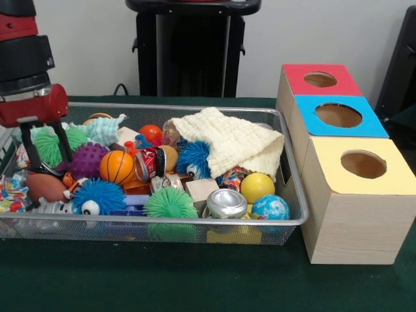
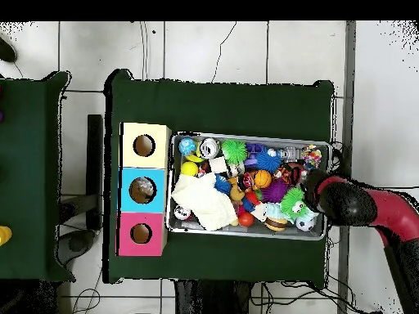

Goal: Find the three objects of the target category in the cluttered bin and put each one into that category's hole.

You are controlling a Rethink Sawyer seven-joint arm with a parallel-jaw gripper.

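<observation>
The wire mesh bin [image 1: 195, 224] sits on the green table, full of toys; it also shows in the overhead view [image 2: 245, 136]. My gripper [image 1: 49, 161] hangs over the bin's left end, open, its black fingers [image 1: 28, 146] straddling a green spiky ball [image 1: 49, 144] without clearly touching it. In the overhead view the gripper [image 2: 309, 193] is at the bin's right end. A wrinkly packet with blue and white [image 1: 10, 190] lies at the far left rim. Two more wrinkly clear packets show, one by the cloth [image 1: 170, 134] and one below it [image 1: 233, 177].
Three wooden boxes with holes stand right of the bin: red [image 1: 322, 79], blue [image 1: 338, 116], yellow [image 1: 363, 164]. A cream cloth [image 1: 234, 140] covers the bin's back right. An orange basketball [image 1: 117, 167], red can [image 1: 151, 162], purple spiky ball [image 1: 88, 159] and silver can [image 1: 226, 203] crowd the bin.
</observation>
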